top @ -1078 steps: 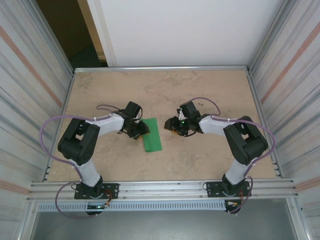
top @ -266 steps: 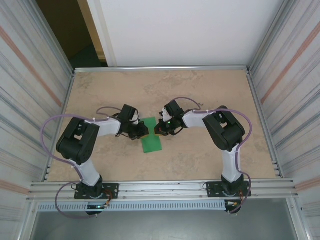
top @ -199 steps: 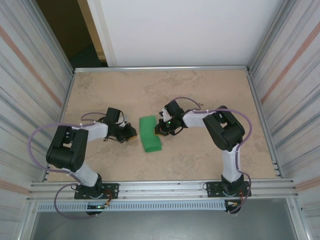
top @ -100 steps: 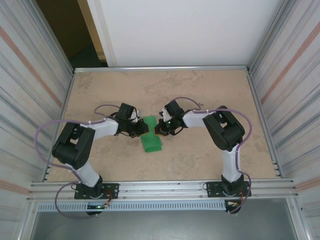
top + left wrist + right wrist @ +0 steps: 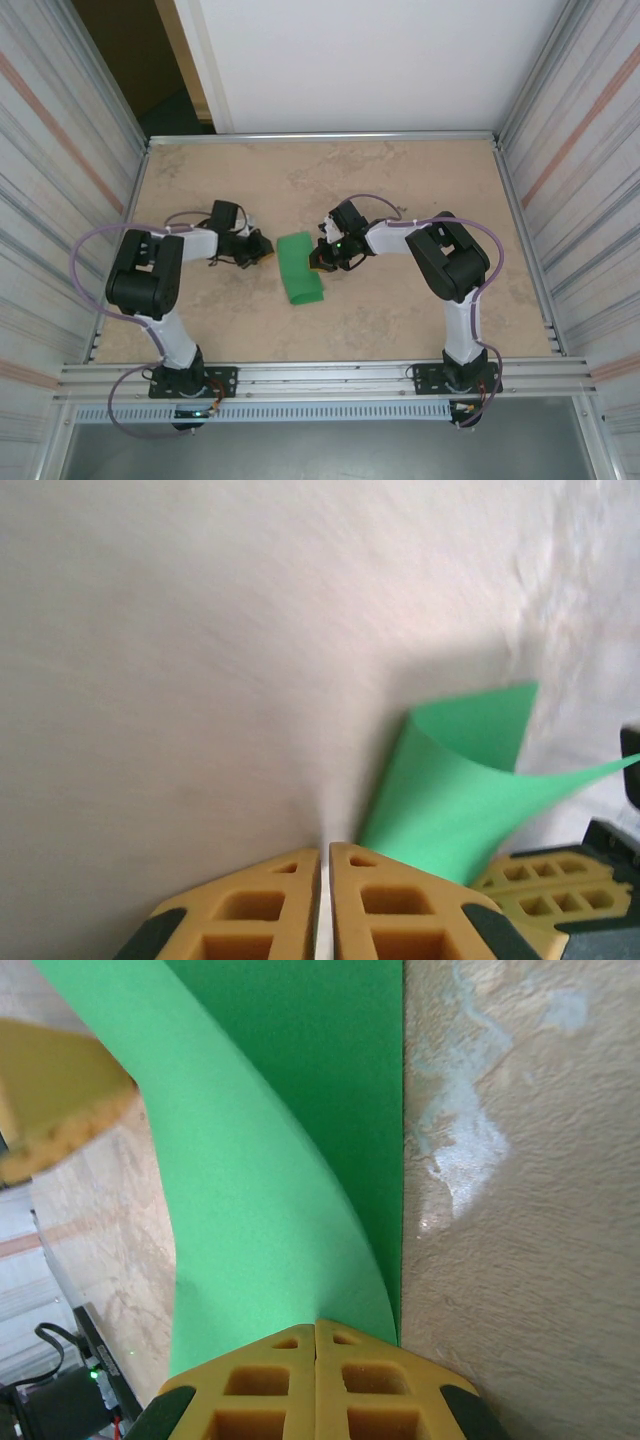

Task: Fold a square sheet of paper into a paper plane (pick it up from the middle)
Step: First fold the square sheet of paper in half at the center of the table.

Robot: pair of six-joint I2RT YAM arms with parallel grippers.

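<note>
On the table (image 5: 420,190), a square sheet of paper (image 5: 298,268) lies between two grippers.
Just left of the paper, the left gripper (image 5: 262,248) has its fingers (image 5: 270,910) pressed together with nothing in them, and its tips are just beside the paper's left edge. The green paper is folded over, and its top layer curves up loosely. At its right edge, the right gripper (image 5: 318,262) is pressed down on the paper, fingers (image 5: 260,1390) together.

Top camera looks down; close wrist cameras share the paper (image 5: 450,780).
</note>
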